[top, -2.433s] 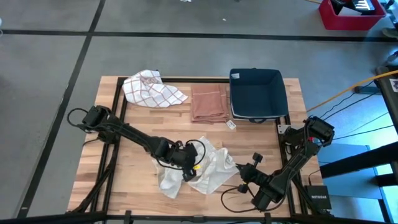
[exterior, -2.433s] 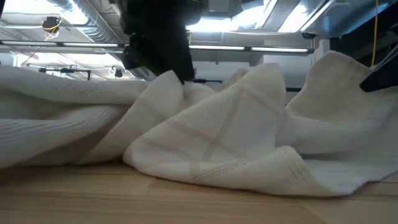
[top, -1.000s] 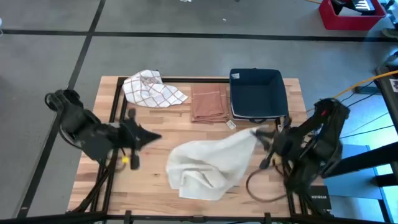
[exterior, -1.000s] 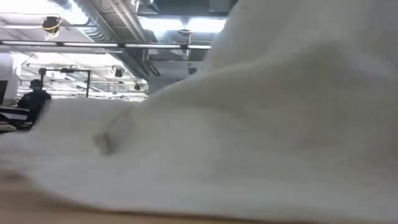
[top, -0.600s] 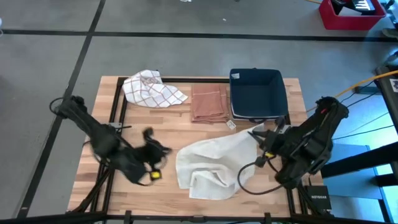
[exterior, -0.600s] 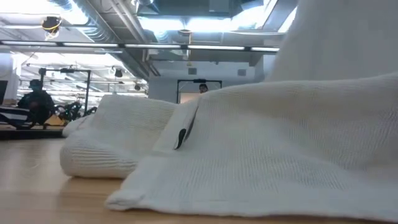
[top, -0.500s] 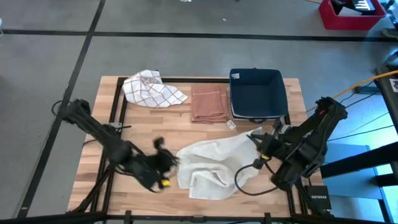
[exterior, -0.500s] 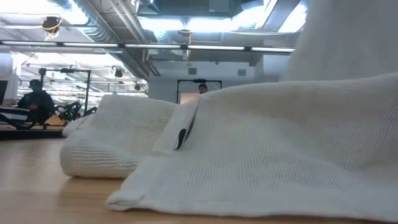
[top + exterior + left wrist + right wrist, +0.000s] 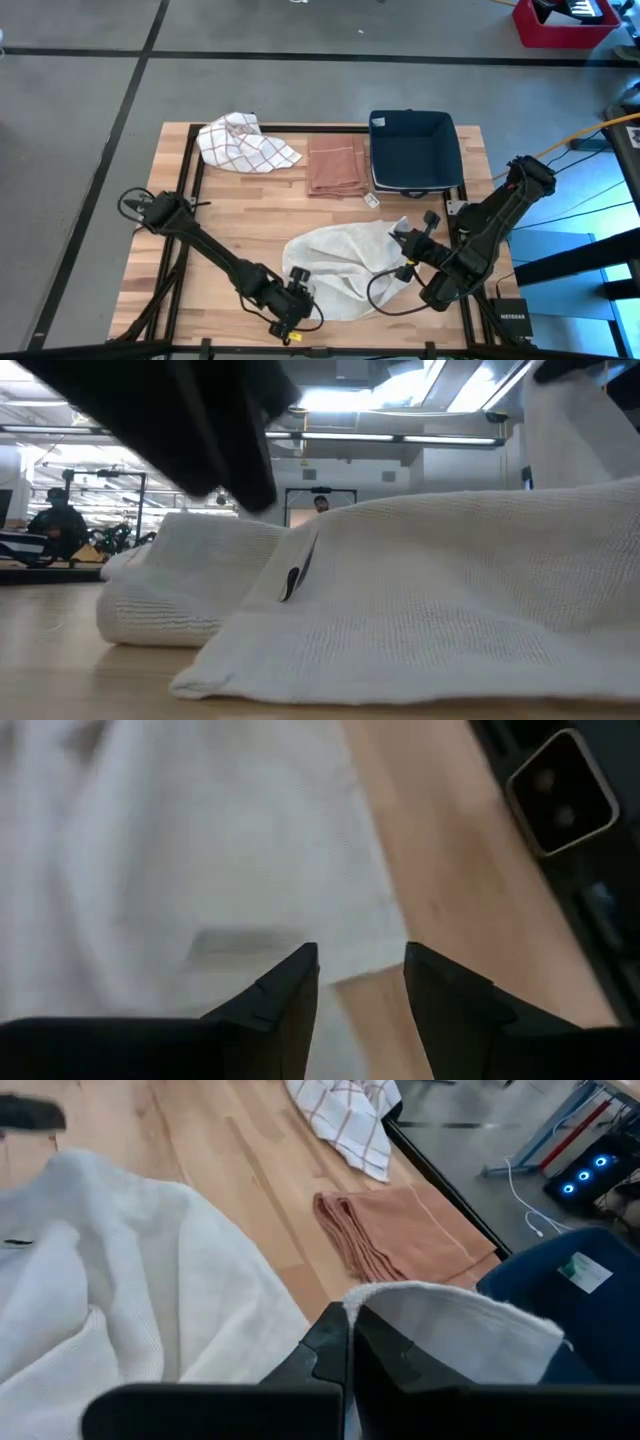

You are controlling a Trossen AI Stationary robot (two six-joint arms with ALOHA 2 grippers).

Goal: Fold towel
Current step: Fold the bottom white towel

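The table point(image 9: 230, 200) fills the middle of the high view; the white towel point(image 9: 335, 262) lies rumpled at lower centre, unfolded; the right claw point(image 9: 408, 240), just right of centre, is clamped on a towel corner, seemingly to stretch the cloth; the left claw point(image 9: 358, 982), at bottom centre, stands part-open over the near hem, likely reaching for the opposite corner.

Low view: white towel point(image 9: 420, 590) cut off at 3 o'clock edge; a blurred dark arm point(image 9: 170, 420) masks the 11 o'clock area. Left wrist view: towel weave blurred. High view: red bin point(image 9: 560, 25) cropped at 1 o'clock.
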